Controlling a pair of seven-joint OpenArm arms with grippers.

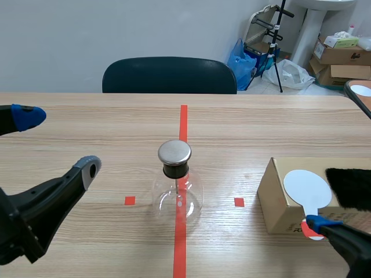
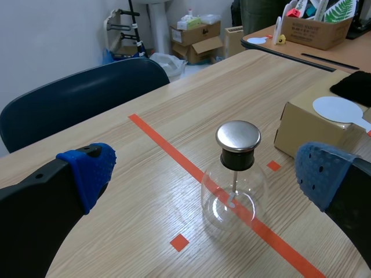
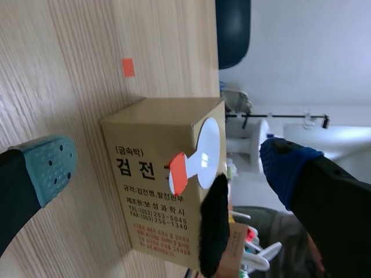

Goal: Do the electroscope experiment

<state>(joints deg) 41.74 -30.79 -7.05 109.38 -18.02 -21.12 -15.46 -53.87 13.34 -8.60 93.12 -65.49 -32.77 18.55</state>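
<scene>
I count one electroscope flask [image 1: 177, 194], one cardboard box [image 1: 276, 200], one white paddle [image 1: 306, 187], one black furry pad [image 1: 350, 187] and one dark chair [image 1: 168, 75] at the top centre behind the table [image 1: 261, 130]. The flask stands in the middle of the frame, right on the long red tape line and between the two small red squares. It is upright, with its long axis vertical, the round glass bulb below and the flat metal cap [image 1: 174, 152] on a black neck above. Inside the glass I make out a thin rod hanging down from the neck. There may be something small at its lower end, but the reflections keep me from being sure. The box sits closed at the lower right, well apart from the flask. The paddle and the furry pad lie side by side on its top. The paddle lies flat, its disc toward the far side and its orange-red handle pointing toward the frame's bottom edge, overhanging the box's printed face. My left gripper [image 1: 59, 142] hangs at the left of the frame with its fingers spread wide, holding nothing, the flask ahead of it. My right gripper [image 3: 168, 165] is at the lower right corner, also wide open and empty, its fingers either side of the box with the paddle handle between them.
</scene>
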